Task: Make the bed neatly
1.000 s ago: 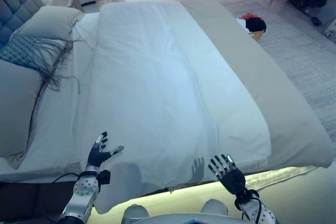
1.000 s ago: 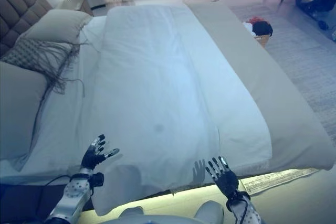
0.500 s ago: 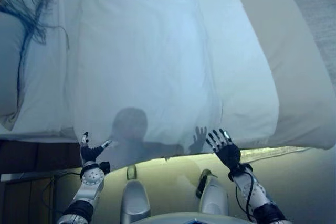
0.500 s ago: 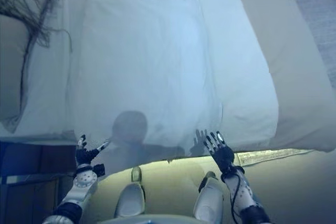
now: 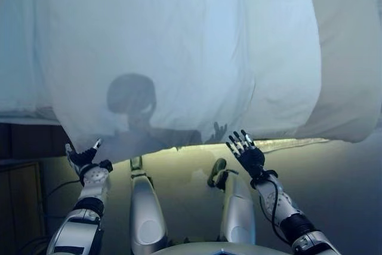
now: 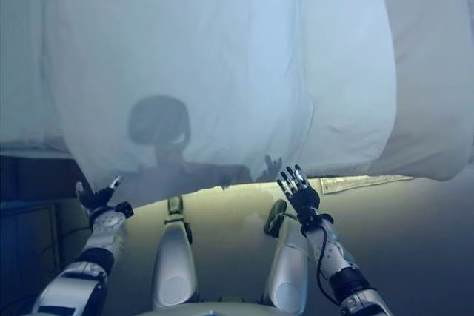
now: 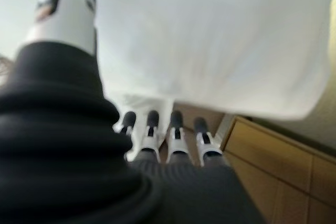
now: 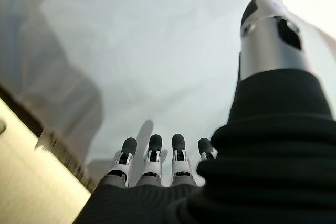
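While draped over the bed, duvet (image 5: 173, 52) just beyond both open hands (image 5: 245, 154).

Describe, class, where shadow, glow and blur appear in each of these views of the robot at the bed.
Left eye view: a dark head-shaped shadow falls on the white duvet, and a yellowish glow runs below its hanging edge. Right eye view: the same shadow and glow. Left wrist view: the left hand and its cover look blurred up close. Right wrist view: the right hand casts a soft shadow on the cloth.
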Controlling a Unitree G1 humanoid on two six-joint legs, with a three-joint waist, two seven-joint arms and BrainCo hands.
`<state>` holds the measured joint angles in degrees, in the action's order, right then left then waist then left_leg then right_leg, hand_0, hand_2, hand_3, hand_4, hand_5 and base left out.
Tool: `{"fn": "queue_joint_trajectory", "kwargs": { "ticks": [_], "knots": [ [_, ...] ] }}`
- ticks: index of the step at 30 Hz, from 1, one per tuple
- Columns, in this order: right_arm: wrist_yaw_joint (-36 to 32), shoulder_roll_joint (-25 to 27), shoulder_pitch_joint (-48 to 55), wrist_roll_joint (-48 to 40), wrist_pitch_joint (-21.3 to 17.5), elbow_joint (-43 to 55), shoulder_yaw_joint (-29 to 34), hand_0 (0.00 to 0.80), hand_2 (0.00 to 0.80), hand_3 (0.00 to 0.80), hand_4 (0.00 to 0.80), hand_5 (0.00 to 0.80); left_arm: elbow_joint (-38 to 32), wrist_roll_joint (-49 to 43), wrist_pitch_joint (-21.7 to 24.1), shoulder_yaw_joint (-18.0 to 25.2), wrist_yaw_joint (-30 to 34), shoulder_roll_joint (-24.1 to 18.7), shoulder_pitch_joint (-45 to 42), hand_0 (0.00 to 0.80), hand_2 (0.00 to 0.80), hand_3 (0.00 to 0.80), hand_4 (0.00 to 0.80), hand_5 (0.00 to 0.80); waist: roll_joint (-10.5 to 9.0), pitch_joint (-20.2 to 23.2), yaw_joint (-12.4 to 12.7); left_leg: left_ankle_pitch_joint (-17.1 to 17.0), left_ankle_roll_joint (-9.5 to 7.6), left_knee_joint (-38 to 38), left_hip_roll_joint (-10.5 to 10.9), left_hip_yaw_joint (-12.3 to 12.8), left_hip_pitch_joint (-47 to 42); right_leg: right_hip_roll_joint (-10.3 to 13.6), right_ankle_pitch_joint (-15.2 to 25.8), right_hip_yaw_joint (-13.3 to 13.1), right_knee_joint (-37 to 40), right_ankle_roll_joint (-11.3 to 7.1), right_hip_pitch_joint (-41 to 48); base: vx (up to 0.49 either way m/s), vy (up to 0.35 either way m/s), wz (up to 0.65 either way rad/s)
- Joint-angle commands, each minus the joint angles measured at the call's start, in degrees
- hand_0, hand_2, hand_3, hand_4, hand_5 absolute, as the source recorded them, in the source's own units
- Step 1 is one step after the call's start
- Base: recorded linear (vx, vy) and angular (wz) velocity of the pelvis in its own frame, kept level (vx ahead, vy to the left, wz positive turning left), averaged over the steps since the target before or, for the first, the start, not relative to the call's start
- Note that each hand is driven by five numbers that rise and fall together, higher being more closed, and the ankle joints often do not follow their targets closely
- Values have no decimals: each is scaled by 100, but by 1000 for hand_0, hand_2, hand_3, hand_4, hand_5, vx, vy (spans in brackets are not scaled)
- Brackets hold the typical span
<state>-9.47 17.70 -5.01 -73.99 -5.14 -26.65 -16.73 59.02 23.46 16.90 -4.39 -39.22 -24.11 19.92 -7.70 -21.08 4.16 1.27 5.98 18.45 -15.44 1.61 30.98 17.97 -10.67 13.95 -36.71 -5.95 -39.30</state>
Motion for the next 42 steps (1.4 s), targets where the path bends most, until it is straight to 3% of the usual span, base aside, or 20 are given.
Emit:
{"fn": "queue_joint_trajectory", "kwargs": {
  "ticks": [1,12,21,28,32,33,34,42],
  "knots": [
    [-188,-41,-126,-359,-478,216,6,0,0,0,0,0,68,190,270,318,-249,-641,417,0,0,0,0,0,-376,-339,302,83,88,760,26,-399,822,41,1472,177,1803,-524,550,-86,12,4],
    [-457,62,-307,-668,-674,399,20,0,0,0,0,0,285,-10,78,403,-77,-1232,999,0,0,0,0,0,-620,-575,453,229,6,1421,132,-663,1867,24,1491,210,1352,-476,-307,-45,33,0],
    [-611,115,-615,-878,-827,220,-47,0,0,0,0,0,921,-178,-364,279,41,-1537,1459,0,0,0,0,0,-633,-580,491,431,-78,1980,324,-796,2479,10,1535,201,940,-441,-853,-9,35,0],
    [-541,264,-886,-908,-892,113,53,0,0,0,0,0,1435,-36,-794,37,844,-1661,1583,0,0,0,0,0,-561,-594,476,441,-99,2119,490,-807,2778,-13,1621,201,863,-435,-1128,-20,69,3],
    [-523,332,-990,-854,-843,51,121,0,0,0,0,0,1613,96,-700,-82,968,-1631,1550,0,0,0,0,0,-510,-592,463,453,-123,2267,566,-825,3004,-28,1622,161,736,-417,-1341,-20,71,2],
    [-530,343,-1009,-857,-840,35,129,0,0,0,0,0,1619,111,-692,-86,979,-1629,1545,342,342,342,342,342,-502,-593,468,465,-127,2313,577,-829,3055,-30,1623,162,711,-414,-1380,-12,41,1],
    [-535,345,-1017,-860,-853,33,129,0,0,0,0,0,1601,136,-668,-85,963,-1622,1527,800,800,800,800,800,-498,-595,475,474,-130,2338,590,-835,3088,-33,1623,162,698,-413,-1406,0,0,0],
    [-583,334,-1026,-940,-870,15,157,0,0,0,0,0,1532,154,-544,21,1100,-1667,1435,800,800,800,800,800,-456,-603,544,541,-139,2476,672,-843,3153,-16,1646,183,634,-395,-1429,4,0,0]
  ]
}}
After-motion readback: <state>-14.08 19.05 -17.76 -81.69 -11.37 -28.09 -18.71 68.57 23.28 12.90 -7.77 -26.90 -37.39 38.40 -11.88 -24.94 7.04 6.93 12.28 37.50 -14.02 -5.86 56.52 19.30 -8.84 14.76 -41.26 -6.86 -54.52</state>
